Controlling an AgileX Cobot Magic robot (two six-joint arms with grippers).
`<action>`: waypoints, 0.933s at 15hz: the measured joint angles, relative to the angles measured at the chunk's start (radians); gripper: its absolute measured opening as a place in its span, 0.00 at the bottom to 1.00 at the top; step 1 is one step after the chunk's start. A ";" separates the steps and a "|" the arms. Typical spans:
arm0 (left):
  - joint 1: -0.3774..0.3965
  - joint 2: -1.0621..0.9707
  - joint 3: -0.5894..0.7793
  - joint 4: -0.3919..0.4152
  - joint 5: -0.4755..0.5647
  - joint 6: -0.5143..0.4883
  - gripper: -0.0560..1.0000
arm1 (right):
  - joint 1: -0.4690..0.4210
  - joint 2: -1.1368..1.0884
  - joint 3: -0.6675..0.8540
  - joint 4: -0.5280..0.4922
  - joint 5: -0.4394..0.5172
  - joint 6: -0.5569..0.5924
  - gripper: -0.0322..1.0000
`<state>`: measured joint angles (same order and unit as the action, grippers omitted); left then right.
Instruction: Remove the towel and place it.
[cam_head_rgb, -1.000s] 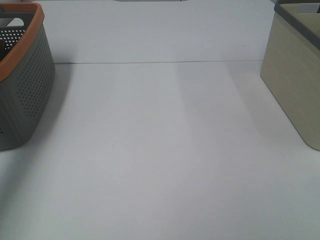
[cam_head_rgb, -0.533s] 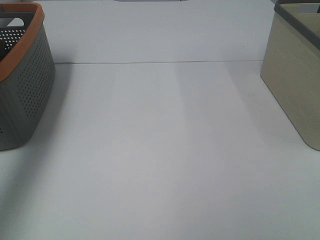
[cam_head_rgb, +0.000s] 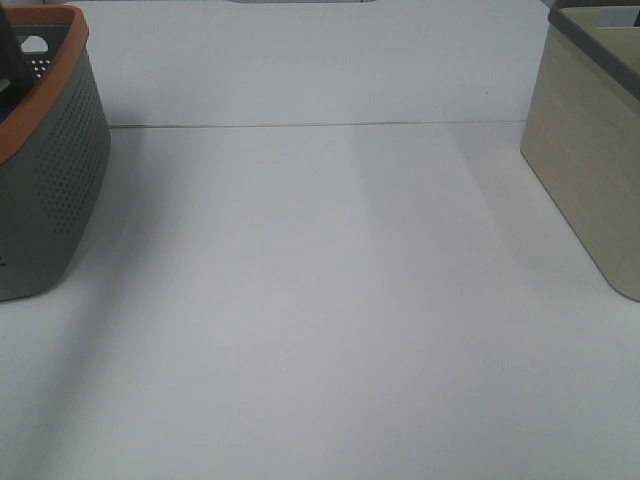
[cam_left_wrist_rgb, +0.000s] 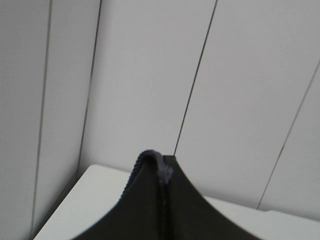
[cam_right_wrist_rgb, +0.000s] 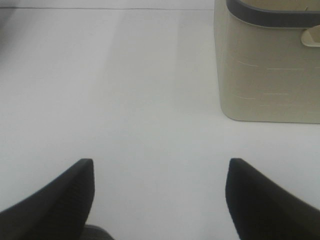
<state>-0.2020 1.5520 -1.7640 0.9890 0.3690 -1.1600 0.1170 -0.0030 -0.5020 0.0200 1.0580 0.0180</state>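
Observation:
In the left wrist view my left gripper (cam_left_wrist_rgb: 165, 186) is shut, and a small fold of the towel's (cam_left_wrist_rgb: 149, 154) dark purple stitched hem is pinched at its tip. The rest of the towel is hidden. In the exterior view a dark shape (cam_head_rgb: 9, 60) stands over the grey perforated basket with an orange rim (cam_head_rgb: 60, 150) at the far left; I cannot tell whether it is arm or towel. My right gripper (cam_right_wrist_rgb: 160, 167) is open and empty, low over the white table, and is out of the exterior view.
A beige basket with a grey rim (cam_head_rgb: 590, 160) stands at the right edge of the table and also shows in the right wrist view (cam_right_wrist_rgb: 265, 65). The white table (cam_head_rgb: 320, 300) spreads between the two baskets. A seam (cam_head_rgb: 320, 125) runs across it at the back.
A dark shape has come up over the grey basket's opening at the far left. The baskets have not moved.

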 joint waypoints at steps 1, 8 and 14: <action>-0.018 -0.001 -0.038 0.000 -0.020 0.000 0.05 | 0.000 0.000 0.000 0.000 0.000 0.000 0.74; -0.129 0.037 -0.140 -0.051 -0.222 0.000 0.05 | 0.000 0.000 0.000 0.000 0.000 0.000 0.74; -0.274 0.127 -0.140 -0.097 -0.287 0.019 0.05 | 0.000 0.000 0.000 0.000 0.000 0.000 0.74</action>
<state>-0.4760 1.6790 -1.9040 0.8920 0.0820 -1.1410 0.1170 -0.0030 -0.5020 0.0200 1.0580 0.0180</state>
